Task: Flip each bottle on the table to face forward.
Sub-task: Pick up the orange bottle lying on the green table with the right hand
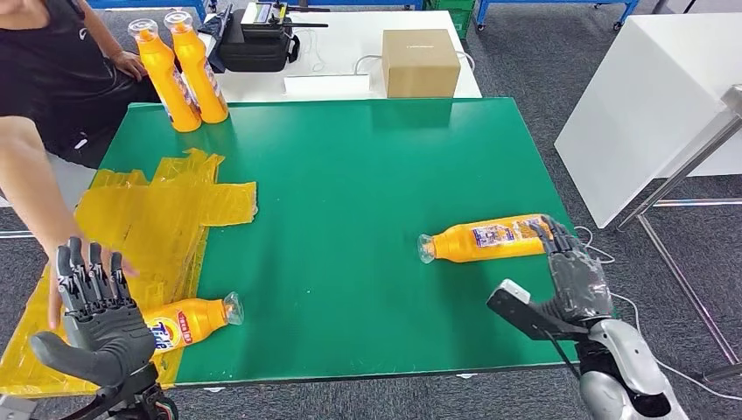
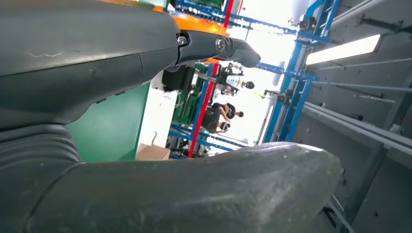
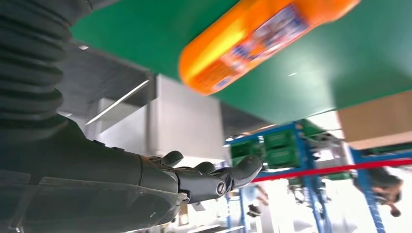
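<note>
Right hand (image 1: pixel 573 280), fingers spread and empty, reached beside the base of the lying right bottle (image 1: pixel 490 238); grasping it came next. Left hand (image 1: pixel 96 311) hovered open.

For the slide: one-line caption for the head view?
Right hand open beside a lying orange bottle; left hand open near another.

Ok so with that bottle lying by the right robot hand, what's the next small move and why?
Probably close the right robot hand around the lying bottle. The hand is open at the bottle's base end near the green table's right edge, not gripping it, and the bottle lies on its side, unlike the two upright bottles.
</note>
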